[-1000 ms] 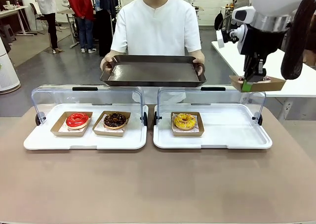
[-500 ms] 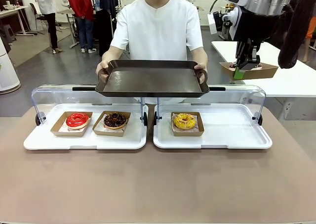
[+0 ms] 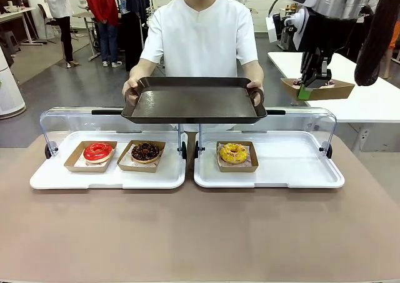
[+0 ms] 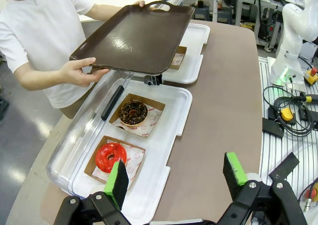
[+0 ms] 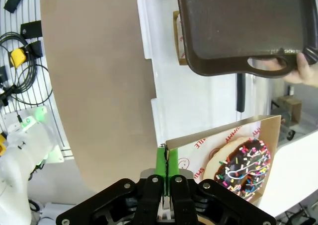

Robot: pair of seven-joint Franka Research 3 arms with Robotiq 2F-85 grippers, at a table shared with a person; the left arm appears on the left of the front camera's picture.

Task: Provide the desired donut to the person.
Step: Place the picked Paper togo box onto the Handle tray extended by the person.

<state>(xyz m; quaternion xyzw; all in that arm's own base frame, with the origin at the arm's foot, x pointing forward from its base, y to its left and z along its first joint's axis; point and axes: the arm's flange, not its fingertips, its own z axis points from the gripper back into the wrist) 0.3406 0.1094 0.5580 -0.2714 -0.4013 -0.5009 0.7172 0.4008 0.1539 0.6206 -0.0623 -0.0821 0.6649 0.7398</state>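
Observation:
My right gripper (image 3: 305, 92) is raised at the right, shut on the edge of a cardboard box (image 3: 326, 90). In the right wrist view the gripper (image 5: 165, 161) pinches the box wall, and a chocolate donut with coloured sprinkles (image 5: 243, 166) lies inside. The person (image 3: 200, 33) in a white shirt holds a dark brown tray (image 3: 194, 102) with both hands over the back of the display cases, left of the held box. The tray (image 5: 238, 21) is beyond the box in the right wrist view. My left gripper (image 4: 175, 173) hangs open above the table's edge, holding nothing.
Two white display trays (image 3: 269, 177) with raised clear lids (image 3: 112, 117) stand on the brown table. They hold a red donut (image 3: 98, 151), a chocolate donut (image 3: 145, 151) and a yellow donut (image 3: 234, 152), each in a cardboard box. Cables lie beside the table (image 4: 288, 115).
My right gripper has lifted the boxed donut higher and a little to the left. The person has brought the brown tray forward over the cases.

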